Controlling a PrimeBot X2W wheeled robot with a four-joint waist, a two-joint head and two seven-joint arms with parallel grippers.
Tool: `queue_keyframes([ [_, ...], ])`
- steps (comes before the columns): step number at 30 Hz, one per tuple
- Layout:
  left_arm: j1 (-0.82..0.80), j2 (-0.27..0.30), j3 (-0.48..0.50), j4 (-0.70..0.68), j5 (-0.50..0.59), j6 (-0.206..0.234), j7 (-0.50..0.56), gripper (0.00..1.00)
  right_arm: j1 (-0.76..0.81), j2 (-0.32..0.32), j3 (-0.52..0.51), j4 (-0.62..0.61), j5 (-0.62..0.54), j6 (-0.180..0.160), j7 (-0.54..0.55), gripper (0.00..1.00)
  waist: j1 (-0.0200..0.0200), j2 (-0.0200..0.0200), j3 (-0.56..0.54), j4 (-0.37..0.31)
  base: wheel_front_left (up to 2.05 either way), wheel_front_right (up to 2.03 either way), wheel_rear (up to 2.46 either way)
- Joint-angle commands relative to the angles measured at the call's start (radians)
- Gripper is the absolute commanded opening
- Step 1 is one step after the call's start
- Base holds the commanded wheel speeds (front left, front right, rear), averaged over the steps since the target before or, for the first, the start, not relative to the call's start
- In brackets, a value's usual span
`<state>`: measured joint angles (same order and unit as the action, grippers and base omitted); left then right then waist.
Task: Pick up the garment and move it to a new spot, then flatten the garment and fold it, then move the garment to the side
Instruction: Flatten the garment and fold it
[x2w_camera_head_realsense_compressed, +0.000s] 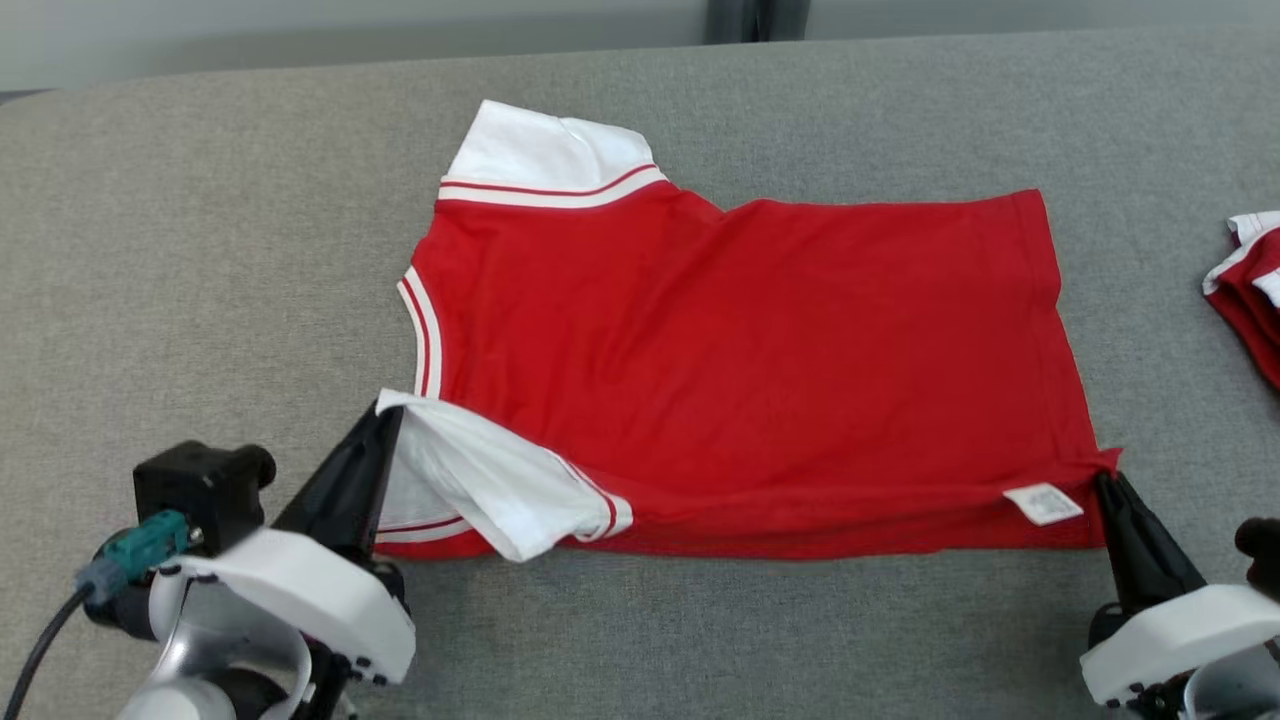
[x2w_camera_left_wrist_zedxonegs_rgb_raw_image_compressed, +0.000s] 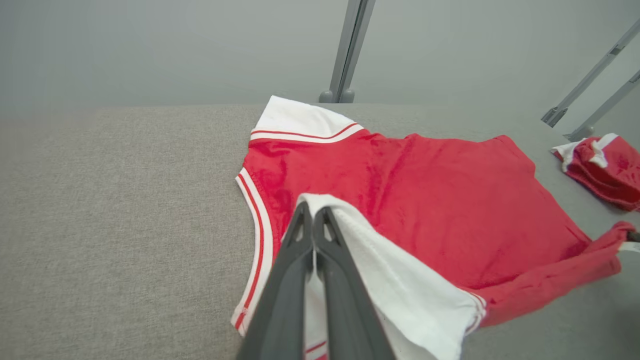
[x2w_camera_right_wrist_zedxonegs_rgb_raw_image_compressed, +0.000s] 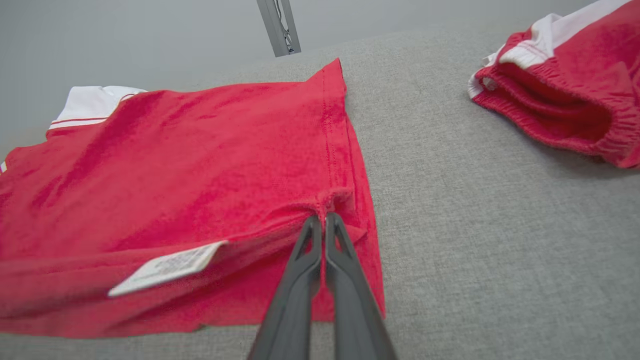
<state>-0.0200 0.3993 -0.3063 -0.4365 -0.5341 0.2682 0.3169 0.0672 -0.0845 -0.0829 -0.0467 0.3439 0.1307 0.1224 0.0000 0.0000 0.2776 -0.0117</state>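
Now the red garment (x2w_camera_head_realsense_compressed: 740, 350) lies flat on the grey bench (x2w_camera_head_realsense_compressed: 200, 250), right in front of the robot. Its long side runs from 9 o'clock to 3 o'clock. The neck end is at 9 o'clock and the bottom hem is at 3 o'clock.

Both arms hold the near edge, one at each end. The left gripper (x2w_camera_head_realsense_compressed: 385, 415) is at the 7 o'clock corner. Its jaws are pressed together on the white sleeve (x2w_camera_head_realsense_compressed: 480, 480), which is lifted and flops over the red cloth. The right gripper (x2w_camera_head_realsense_compressed: 1105, 480) is at the 5 o'clock corner. Its jaws pinch the hem corner, just beside the small white label (x2w_camera_head_realsense_compressed: 1043, 503). The near edge looks a little raised off the bench between the two grips.

From both sets of jaws, the rest of the garment lies toward 12 o'clock. I think the next move is to open both grippers and let go of the near edge. Each arm is close to its own corner, so neither is nearer.

Both arms reach in low from 6 o'clock, with their fingers pointing up and away toward the garment.

Another red and white bundle (x2w_camera_head_realsense_compressed: 1250, 290) sits well apart at 3 o'clock.
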Motion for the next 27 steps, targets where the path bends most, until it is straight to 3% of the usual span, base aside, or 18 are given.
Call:
queue_keyframes([
  [1,-0.042,-0.001,0.007,0.041,-0.012,-0.014,-0.001,0.0,-0.035,-0.014,0.002,0.024,0.006,0.0,-0.012,0.0,0.0,0.0,0.028,-0.016,0.0,0.0,0.0],
  [8,-0.176,-0.057,0.003,0.266,-0.064,-0.091,-0.074,0.0,-0.164,-0.047,0.041,0.153,0.039,0.0,-0.069,0.0,0.0,0.0,0.071,-0.031,0.0,0.0,0.0],
  [9,-0.185,-0.061,0.002,0.286,-0.063,-0.098,-0.087,0.48,-0.172,-0.051,0.047,0.164,0.044,0.0,-0.077,0.11,0.0,0.0,0.075,-0.032,0.0,0.0,0.0],
  [10,-0.193,-0.066,0.005,0.303,-0.061,-0.102,-0.107,1.0,-0.178,-0.055,0.054,0.175,0.047,0.0,-0.085,0.38,0.0,0.0,0.078,-0.032,0.0,0.0,0.0],
  [12,-0.199,-0.077,0.008,0.335,-0.054,-0.109,-0.143,1.0,-0.187,-0.058,0.069,0.184,0.053,0.0,-0.105,1.0,0.0,0.0,0.082,-0.033,0.0,0.0,0.0],
  [23,-0.153,-0.129,0.033,0.393,0.075,-0.06,-0.494,1.0,-0.191,-0.044,0.047,0.127,-0.073,0.0,-0.34,1.0,0.0,0.0,0.038,-0.034,0.0,0.0,0.0],
  [27,-0.128,-0.134,0.041,0.416,0.104,-0.058,-0.556,1.0,-0.179,-0.036,0.045,0.112,-0.115,0.0,-0.369,1.0,0.0,0.0,0.004,-0.039,0.0,0.0,0.0],
])
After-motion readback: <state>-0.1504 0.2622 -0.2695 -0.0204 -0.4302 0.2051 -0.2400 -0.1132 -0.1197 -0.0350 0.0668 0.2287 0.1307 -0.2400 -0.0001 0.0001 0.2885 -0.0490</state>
